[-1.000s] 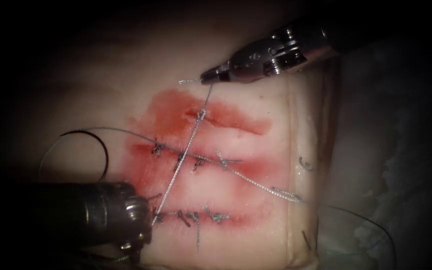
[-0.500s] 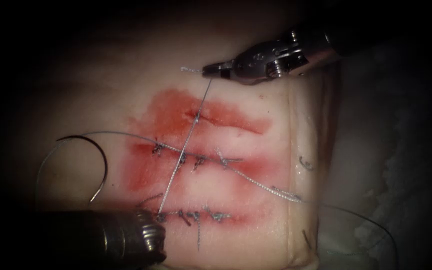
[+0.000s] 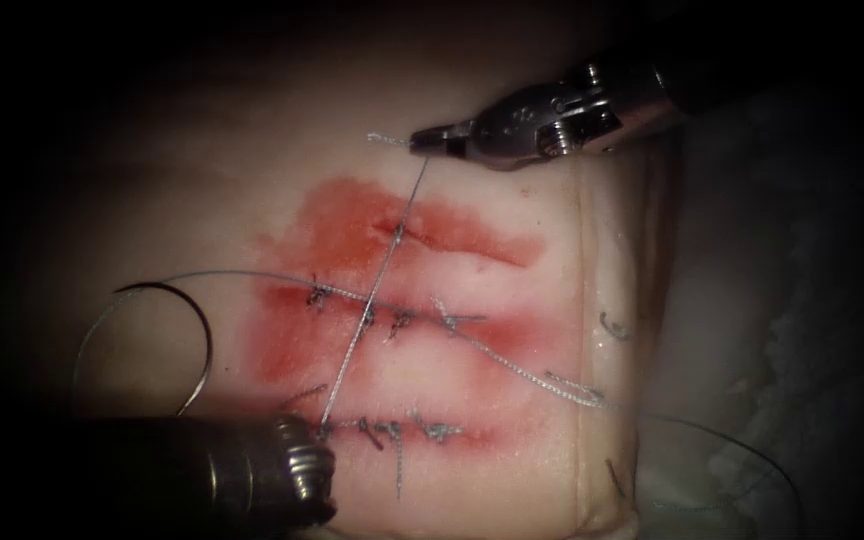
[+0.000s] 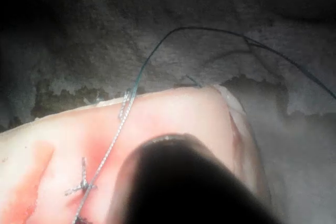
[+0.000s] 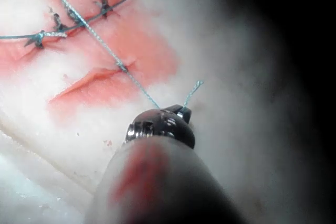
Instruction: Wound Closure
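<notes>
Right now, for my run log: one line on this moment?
right claw: shut on thread | left claw: jaws unseen | needle: free, left of cut

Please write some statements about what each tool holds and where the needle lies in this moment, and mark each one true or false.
1. The right tool holds the thread near its short free end. True.
2. The needle is clamped in the right tool. False: it lies free on the tissue, left of the cuts, held by neither tool.
3. The thread runs taut from the right tool down across the stitched cuts toward the left tool. True.
4. The needle is driven into the tissue. False: its whole curve lies on the surface.
</notes>
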`<state>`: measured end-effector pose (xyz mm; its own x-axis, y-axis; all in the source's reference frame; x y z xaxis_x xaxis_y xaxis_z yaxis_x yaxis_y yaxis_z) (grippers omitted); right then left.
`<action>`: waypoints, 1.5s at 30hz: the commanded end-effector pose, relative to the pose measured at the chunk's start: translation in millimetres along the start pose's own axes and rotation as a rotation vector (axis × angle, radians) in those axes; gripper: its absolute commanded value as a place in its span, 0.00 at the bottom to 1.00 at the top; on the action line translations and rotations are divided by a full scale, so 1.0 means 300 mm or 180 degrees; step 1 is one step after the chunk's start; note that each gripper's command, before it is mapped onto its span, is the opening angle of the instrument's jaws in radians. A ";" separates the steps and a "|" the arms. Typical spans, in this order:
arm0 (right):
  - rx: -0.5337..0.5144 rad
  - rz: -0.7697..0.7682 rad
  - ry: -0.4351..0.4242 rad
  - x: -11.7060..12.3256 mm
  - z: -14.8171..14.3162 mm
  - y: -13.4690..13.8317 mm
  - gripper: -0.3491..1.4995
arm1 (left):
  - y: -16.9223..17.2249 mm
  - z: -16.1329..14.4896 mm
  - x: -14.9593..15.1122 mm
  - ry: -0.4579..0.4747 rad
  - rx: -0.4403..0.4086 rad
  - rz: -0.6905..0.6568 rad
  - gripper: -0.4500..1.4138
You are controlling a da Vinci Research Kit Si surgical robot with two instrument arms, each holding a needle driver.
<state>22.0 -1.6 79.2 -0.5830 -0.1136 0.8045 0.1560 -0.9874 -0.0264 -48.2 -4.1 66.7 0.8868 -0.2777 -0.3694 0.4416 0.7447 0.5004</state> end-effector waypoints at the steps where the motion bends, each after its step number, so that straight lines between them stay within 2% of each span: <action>1: 0.0026 0.0011 -0.0187 -0.0027 0.0008 0.0018 0.75 | 0.004 -0.006 -0.003 -0.0077 -0.0144 0.0033 0.00; 3: 0.0064 0.0055 -0.0366 -0.0061 -0.0036 0.0035 0.80 | 0.011 -0.015 -0.003 -0.0173 -0.0212 -0.0036 0.00; 6: 0.0027 0.0102 -0.0414 -0.0123 -0.0105 0.0051 0.91 | 0.021 -0.028 -0.003 -0.0435 -0.0272 -0.0179 0.00; 9: 0.0029 0.0158 -0.0495 -0.0185 -0.0174 0.0066 0.91 | 0.031 -0.038 -0.003 -0.0721 -0.0310 -0.0246 0.00; 11: 0.0161 0.0345 -0.0718 -0.0234 -0.0215 0.0116 0.86 | 0.040 -0.049 -0.005 -0.1011 -0.0375 -0.0233 0.00; 13: 0.0242 0.0450 -0.0823 -0.0247 -0.0213 0.0146 0.85 | 0.044 -0.054 -0.008 -0.1166 -0.0438 -0.0210 0.00; 16: 0.0347 0.0594 -0.0909 -0.0258 -0.0192 0.0169 0.80 | 0.049 -0.059 -0.012 -0.1430 -0.0646 0.0177 0.00; 17: 0.0411 0.0647 -0.0953 -0.0260 -0.0174 0.0175 0.69 | 0.052 -0.064 -0.013 -0.1666 -0.0663 0.0290 0.00; 18: 0.0463 0.0659 -0.0972 -0.0261 -0.0160 0.0178 0.61 | 0.053 -0.066 -0.013 -0.1762 -0.0671 0.0334 0.00; 20: 0.0529 0.0709 -0.0957 -0.0262 -0.0136 0.0186 0.50 | 0.054 -0.071 -0.013 -0.1929 -0.0673 0.0405 0.00; 22: 0.0554 0.0729 -0.0948 -0.0262 -0.0122 0.0193 0.47 | 0.054 -0.074 -0.013 -0.2023 -0.0675 0.0433 0.00; 23: 0.0486 0.0750 -0.0975 -0.0256 -0.0081 0.0220 0.45 | 0.055 -0.080 -0.014 -0.2168 -0.0710 0.0482 0.00; 25: 0.0392 0.0757 -0.1040 -0.0250 -0.0052 0.0254 0.44 | 0.056 -0.083 -0.017 -0.2291 -0.0775 0.0480 0.00; 29: 0.0175 0.0798 -0.1250 -0.0263 -0.0040 0.0303 0.39 | 0.059 -0.078 -0.023 -0.2388 -0.1121 0.0192 0.00; 31: 0.0056 0.0802 -0.1384 -0.0275 -0.0040 0.0317 0.33 | 0.062 -0.074 -0.025 -0.2431 -0.1195 0.0141 0.00; 35: -0.0022 0.0807 -0.1562 -0.0284 -0.0027 0.0319 0.33 | 0.070 -0.061 -0.028 -0.2460 -0.1323 0.0164 0.00; 40: -0.0025 0.0892 -0.1694 -0.0271 -0.0019 0.0303 0.30 | 0.076 -0.047 -0.030 -0.2265 -0.1329 0.0153 0.00; 42: -0.0039 0.1025 -0.1843 -0.0248 -0.0011 0.0289 0.30 | 0.078 -0.041 -0.032 -0.2123 -0.1299 0.0116 0.00; 45: -0.0118 0.1178 -0.2004 -0.0219 -0.0005 0.0269 0.16 | 0.078 -0.036 -0.032 -0.2075 -0.1294 0.0098 0.00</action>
<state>26.0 -8.7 73.4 0.0866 -0.3710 0.9246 0.1912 -0.9046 -0.3810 -47.3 21.6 73.6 0.8566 -0.4610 0.2318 0.4418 0.8874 0.1319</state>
